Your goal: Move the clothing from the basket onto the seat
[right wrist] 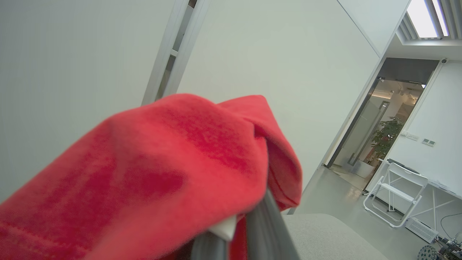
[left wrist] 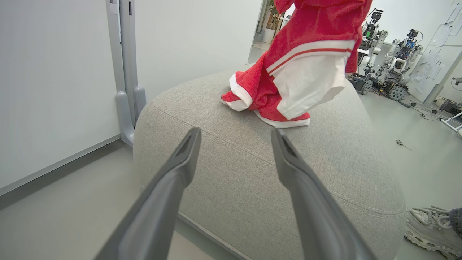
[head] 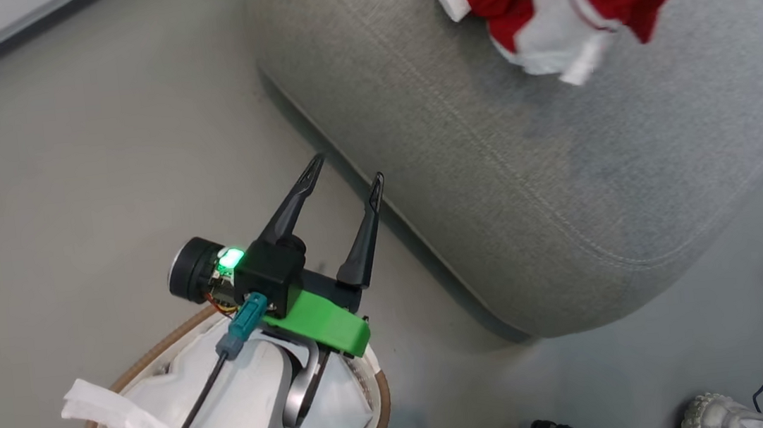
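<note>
right gripper (right wrist: 245,225) clamped on red garment (left wrist: 306,54) | garment hangs, hem touching sofa cushion (head: 528,191) | left gripper (head: 346,170) spread, empty, beside basket (head: 148,355) | risk: fabric draped over fingers may snag on release, dragging it off cushion

Red clothing (left wrist: 310,36) with white trim bands and a white panel; plain grey seat (head: 528,191); white perforated basket (head: 383,398), brown rim.

We find the near half of the seat (head: 565,209) bare; the clothing (head: 544,5) (hanging, its hem touching the cushion) blocks the far end. Open floor (head: 65,169) lies between seat and basket (head: 155,352), where our left gripper (head: 346,168) hangs spread; a person's shoes (head: 722,416) crowd the right.
</note>
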`<state>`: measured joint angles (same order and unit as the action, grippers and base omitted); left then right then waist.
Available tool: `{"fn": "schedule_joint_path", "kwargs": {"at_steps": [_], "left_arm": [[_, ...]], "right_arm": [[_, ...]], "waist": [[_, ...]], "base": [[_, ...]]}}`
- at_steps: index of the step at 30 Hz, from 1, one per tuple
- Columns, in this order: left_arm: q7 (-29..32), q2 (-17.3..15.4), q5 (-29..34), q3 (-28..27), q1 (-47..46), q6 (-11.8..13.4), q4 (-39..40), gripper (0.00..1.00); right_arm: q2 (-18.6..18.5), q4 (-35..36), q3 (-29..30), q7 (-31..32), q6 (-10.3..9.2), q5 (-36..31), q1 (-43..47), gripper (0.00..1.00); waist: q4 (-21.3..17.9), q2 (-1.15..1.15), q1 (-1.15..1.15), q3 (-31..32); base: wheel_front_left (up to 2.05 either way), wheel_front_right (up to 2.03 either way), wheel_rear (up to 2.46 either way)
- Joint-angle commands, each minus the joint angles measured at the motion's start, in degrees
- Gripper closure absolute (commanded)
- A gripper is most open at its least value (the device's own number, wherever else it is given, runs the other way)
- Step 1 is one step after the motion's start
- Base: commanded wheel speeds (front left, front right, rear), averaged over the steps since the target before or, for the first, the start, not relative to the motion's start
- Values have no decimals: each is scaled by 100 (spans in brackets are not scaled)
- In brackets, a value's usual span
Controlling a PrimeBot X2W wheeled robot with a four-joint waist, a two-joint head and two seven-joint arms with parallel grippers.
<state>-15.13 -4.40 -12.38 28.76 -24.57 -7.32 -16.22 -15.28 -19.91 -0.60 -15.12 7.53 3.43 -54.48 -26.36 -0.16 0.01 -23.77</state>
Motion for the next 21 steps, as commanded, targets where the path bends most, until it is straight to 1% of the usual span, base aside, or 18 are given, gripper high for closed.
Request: {"fn": "schedule_joint_path", "kwargs": {"at_steps": [1,4,6,10,13,16,21], "left_arm": [[-2,-67,70,9,-149,-19,-15,0],[-2,-102,83,81,-270,-19,-26,0],[-2,-116,86,151,-375,-18,-39,0],[-2,-120,109,145,-486,-17,-9,0],[-2,-161,154,74,-495,-17,-21,0],[-2,-164,199,63,-497,-17,-43,0],[-2,-166,199,-35,-527,-17,-83,0]], "right_arm": [[-22,-189,144,-3,-8,-75,-126,100],[-151,-641,421,-2,-9,-232,-287,100],[-252,-1044,712,-3,-9,-344,-376,100],[-360,-1747,1135,-3,-8,-608,-430,100],[-297,-2147,1403,-2,-8,-680,-413,100],[-179,-2490,1522,-3,-8,-781,-222,100],[-23,-2706,1561,-2,-8,-869,-12,100]], "waist": [[430,16,-1,-447],[649,16,-1,-678],[830,16,-1,-861],[1113,16,-1,-1197],[1221,16,-1,-1391],[1278,16,-1,-1504],[1270,16,-1,-1477]], "base": [[0,0,0],[0,0,0],[0,0,0],[0,0,0],[0,0,0],[0,0,0],[0,0,0]]}}
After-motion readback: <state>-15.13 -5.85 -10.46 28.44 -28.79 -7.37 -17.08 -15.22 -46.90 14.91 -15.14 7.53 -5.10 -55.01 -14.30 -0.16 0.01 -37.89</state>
